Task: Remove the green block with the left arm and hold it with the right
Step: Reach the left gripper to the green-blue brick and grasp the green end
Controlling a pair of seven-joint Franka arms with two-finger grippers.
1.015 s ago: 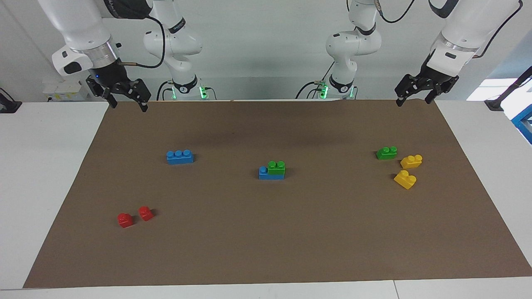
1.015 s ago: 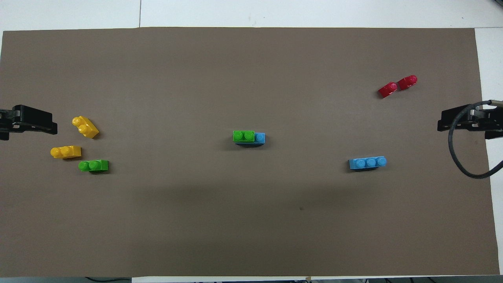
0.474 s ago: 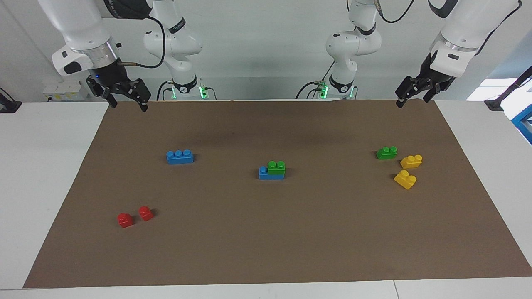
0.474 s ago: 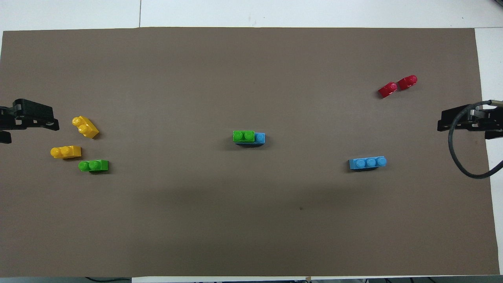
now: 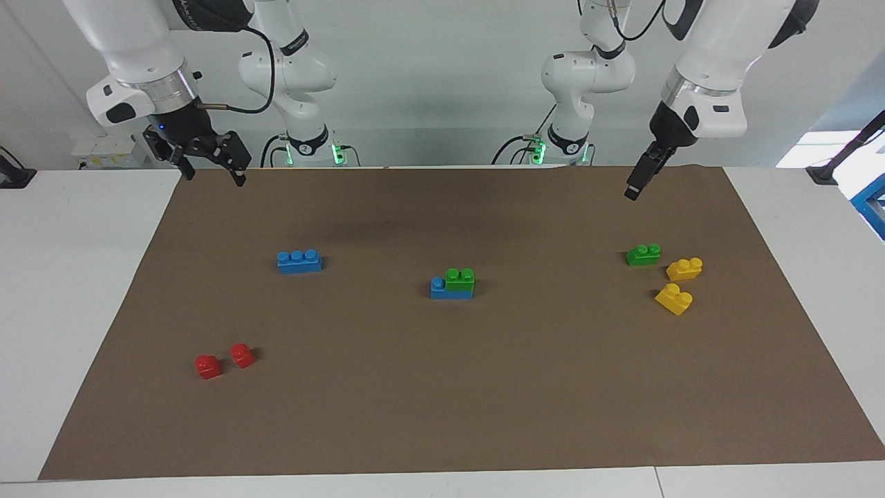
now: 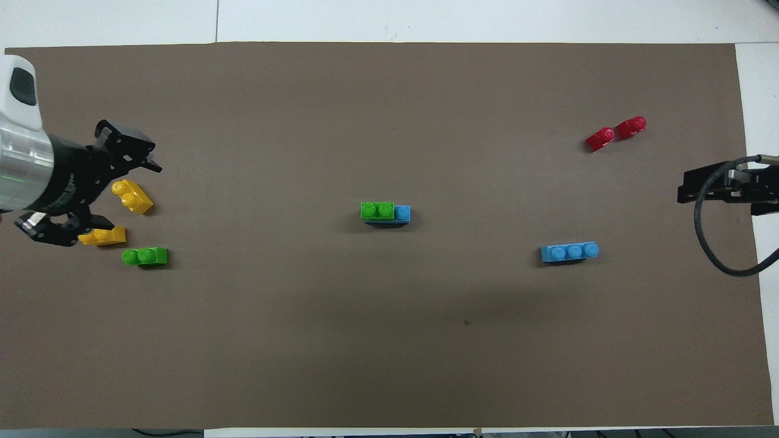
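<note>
At the middle of the brown mat (image 5: 442, 415) the green block (image 5: 460, 278) sits pressed onto one end of a blue brick (image 5: 449, 289), covering two of its studs and leaving one blue stud bare at the end toward the right arm. Stack and block share one long axis, running along the table from one arm's end to the other. A second green block (image 5: 643, 254) lies loose near two yellow bricks (image 5: 679, 283) at the left arm's end, but the task speaks of removing, so I judge the stacked one to be meant. The left gripper (image 6: 94, 182) hangs in the air over that yellow cluster, fingers spread apart and holding nothing; the stacked block lies well away from it, toward the table's middle. The right gripper (image 5: 206, 155) waits raised over the mat's edge at its own end, also spread and empty, with another blue brick (image 5: 299, 261) between it and the stack. The left gripper is nearer the stack. The green end of the stack points toward the left arm and the bare blue stud toward the right, which suits the roles: right pinning blue, left lifting green.
</note>
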